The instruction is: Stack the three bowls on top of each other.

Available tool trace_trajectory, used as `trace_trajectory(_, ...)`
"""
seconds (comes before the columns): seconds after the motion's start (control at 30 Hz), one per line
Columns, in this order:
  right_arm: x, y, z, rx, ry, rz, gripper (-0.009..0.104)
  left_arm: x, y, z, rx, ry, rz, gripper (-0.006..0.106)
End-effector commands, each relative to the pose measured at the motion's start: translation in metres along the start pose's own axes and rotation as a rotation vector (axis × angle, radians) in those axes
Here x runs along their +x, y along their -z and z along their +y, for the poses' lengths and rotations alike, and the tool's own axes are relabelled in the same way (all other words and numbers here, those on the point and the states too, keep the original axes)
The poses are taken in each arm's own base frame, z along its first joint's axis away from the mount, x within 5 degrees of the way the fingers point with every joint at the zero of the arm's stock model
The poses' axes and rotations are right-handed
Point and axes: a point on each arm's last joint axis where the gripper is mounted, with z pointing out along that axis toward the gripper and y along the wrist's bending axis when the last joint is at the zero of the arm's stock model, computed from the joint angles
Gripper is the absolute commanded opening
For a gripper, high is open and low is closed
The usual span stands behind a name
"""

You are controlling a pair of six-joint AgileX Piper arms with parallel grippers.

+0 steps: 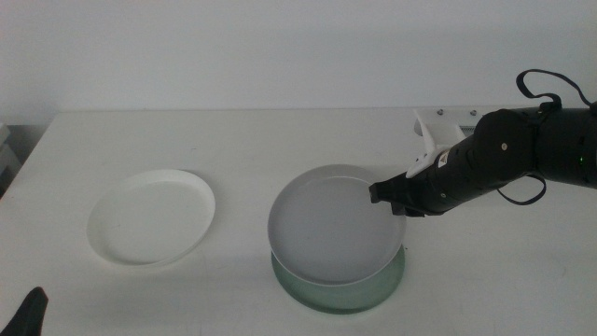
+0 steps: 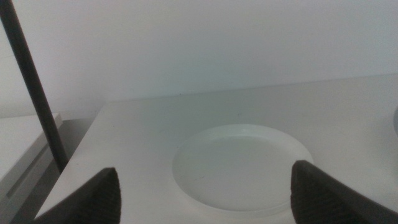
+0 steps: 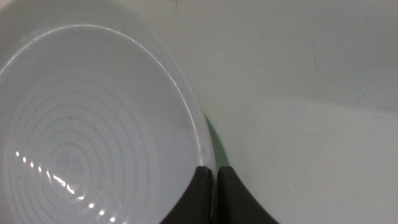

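Two jaws of my right gripper are pinching the grey bowl rim, mint green bowl underneath; left gripper is gaping near the white bowl; no readable writing.

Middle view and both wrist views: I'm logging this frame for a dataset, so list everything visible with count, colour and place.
white bowl: one, white, on the table's left part, standing alone, apart from the others.
grey bowl: one, grey, right of centre, over the green bowl, its right rim pinched by the right gripper.
green bowl: one, pale mint green, on the table under the grey bowl, only its edge showing.
table: one, white, carrying all the bowls.
right gripper: one, dark, at the grey bowl's right rim, shut on it.
left gripper: one, dark, open, waiting near the table's front left corner, facing the white bowl.
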Motion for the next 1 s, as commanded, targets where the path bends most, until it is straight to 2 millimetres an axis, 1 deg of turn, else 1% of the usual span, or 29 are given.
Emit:
trace_trajectory(0.0, -0.015, 0.020, 0.006, -0.026, 0.021, -0.113, -0.001, -0.009, 0.002, 0.001, -0.011, 0.019, -0.098, 0.105)
trace_trajectory(0.37, -0.007, 0.020, 0.006, -0.017, 0.046, -0.034, -0.001, -0.009, 0.002, 0.001, -0.011, 0.019, -0.098, 0.105)
trace_trajectory(0.5, -0.007, 0.020, 0.006, -0.016, 0.052, -0.035, -0.001, -0.009, 0.002, 0.001, -0.011, 0.019, -0.098, 0.105)
trace_trajectory(0.53, -0.006, 0.013, 0.005, -0.013, 0.046, -0.015, -0.001, -0.009, 0.002, 0.001, -0.011, 0.019, -0.098, 0.105)
trace_trajectory(0.73, 0.002, -0.008, 0.002, -0.004, 0.035, 0.050, -0.001, -0.009, 0.002, 0.001, -0.011, 0.019, -0.098, 0.105)
trace_trajectory(0.87, 0.002, -0.011, 0.001, 0.000, 0.041, 0.056, 0.000, -0.009, 0.002, 0.001, -0.011, 0.019, -0.098, 0.105)
trace_trajectory(0.97, 0.002, -0.010, 0.001, -0.001, 0.053, 0.056, 0.007, -0.009, 0.002, 0.001, -0.011, 0.019, -0.098, 0.105)
